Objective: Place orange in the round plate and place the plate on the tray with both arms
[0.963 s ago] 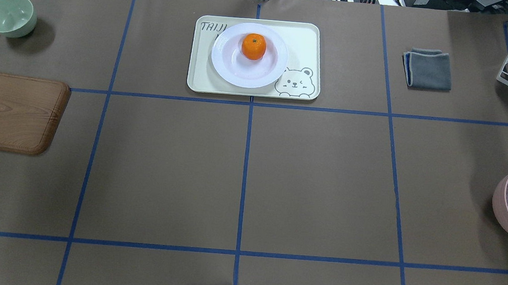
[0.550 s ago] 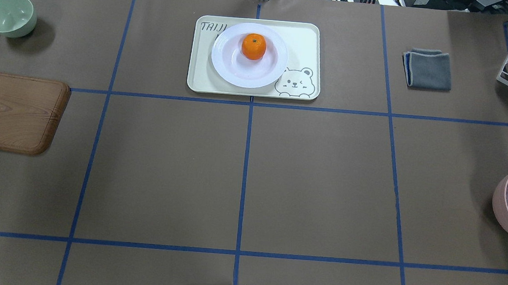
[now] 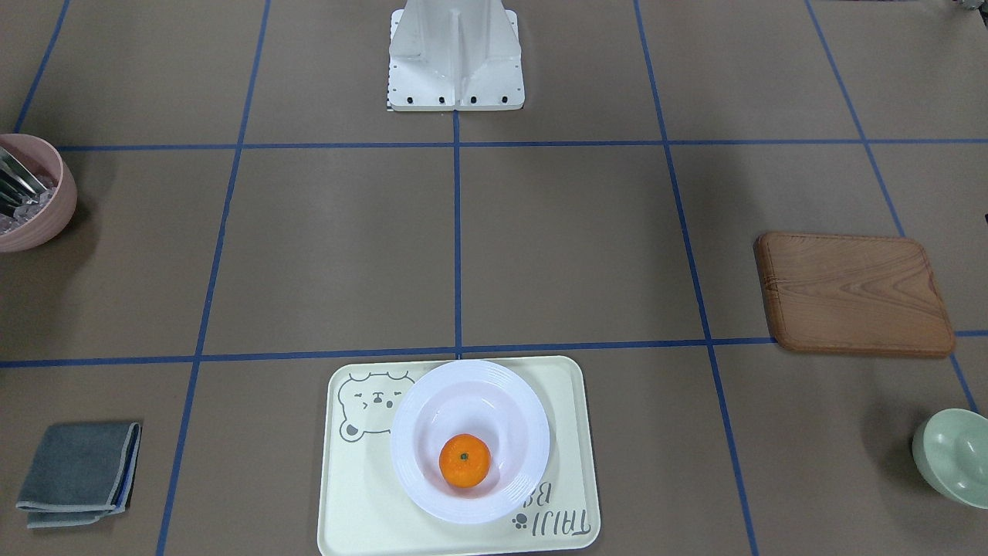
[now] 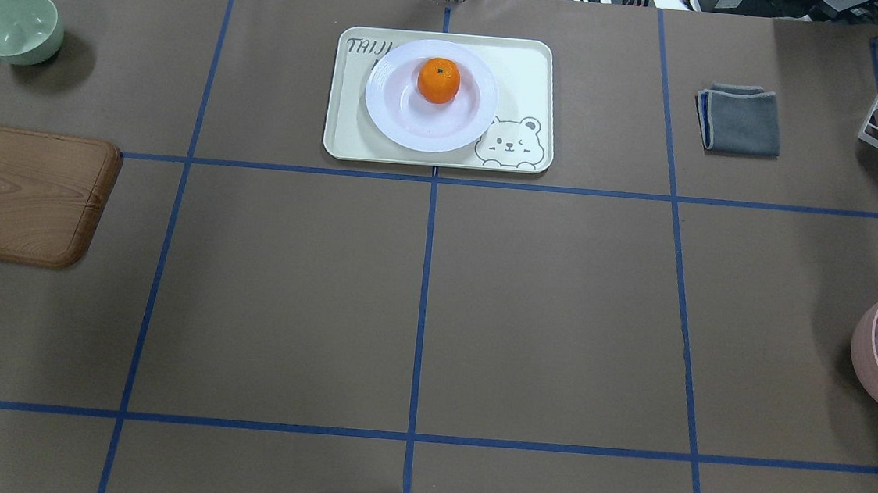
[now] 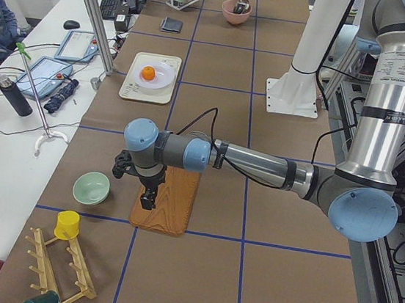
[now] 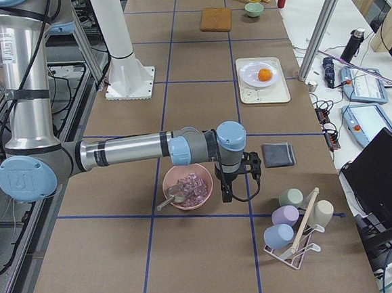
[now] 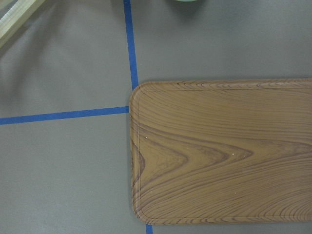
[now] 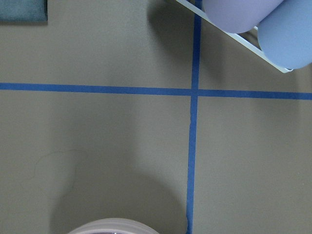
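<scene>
The left gripper (image 5: 146,199) hangs over the wooden board (image 4: 20,194), well apart from the tray (image 4: 528,65) on the robot's left side of it. It shows only in the side view, and its own wrist camera shows no fingers, but they are wide open; nothing is seen held between them. The right gripper (image 6: 225,193) hangs just beside the pink bowl (image 6: 187,186), well apart from the tray on the robot's right side of it. Here too the fingers are wide open, and its wrist camera shows the table paper with blue tape lines. The orange (image 4: 439,80) lies in the sunken centre of the round plate (image 4: 394,118). The plate stands on the tray, toward the tray's left end in the overhead view, and no gripper touches it. Compared with the overhead pictures of a second ago, nothing on the table has moved: the orange, the plate and the tray are in the same places. On the tray the word "TAIJI" can be read, and the plate covers the letters after it; in the front view a "B" also shows beside the plate's rim. A grey bear face is drawn in the opposite corner of the tray.
</scene>
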You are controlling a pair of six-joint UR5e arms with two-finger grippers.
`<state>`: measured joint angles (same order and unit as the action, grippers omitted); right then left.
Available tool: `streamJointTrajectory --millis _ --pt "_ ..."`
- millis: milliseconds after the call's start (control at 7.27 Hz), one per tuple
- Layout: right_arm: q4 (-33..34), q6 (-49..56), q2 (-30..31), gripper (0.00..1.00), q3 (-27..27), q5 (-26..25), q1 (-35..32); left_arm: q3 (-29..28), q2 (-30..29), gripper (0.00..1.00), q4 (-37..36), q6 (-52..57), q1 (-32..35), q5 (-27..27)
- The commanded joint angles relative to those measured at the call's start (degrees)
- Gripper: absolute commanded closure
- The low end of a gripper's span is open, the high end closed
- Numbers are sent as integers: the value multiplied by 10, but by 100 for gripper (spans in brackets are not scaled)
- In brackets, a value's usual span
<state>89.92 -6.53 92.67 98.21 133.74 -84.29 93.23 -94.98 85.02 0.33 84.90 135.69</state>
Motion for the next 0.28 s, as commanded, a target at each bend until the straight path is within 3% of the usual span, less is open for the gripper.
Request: streamJointTrajectory --millis 0,138 --pt "0 -1 1 0 0 0 0 0 1 2 4 3 0 0" --pt "0 -1 1 0 0 0 0 1 0 2 4 5 0 0"
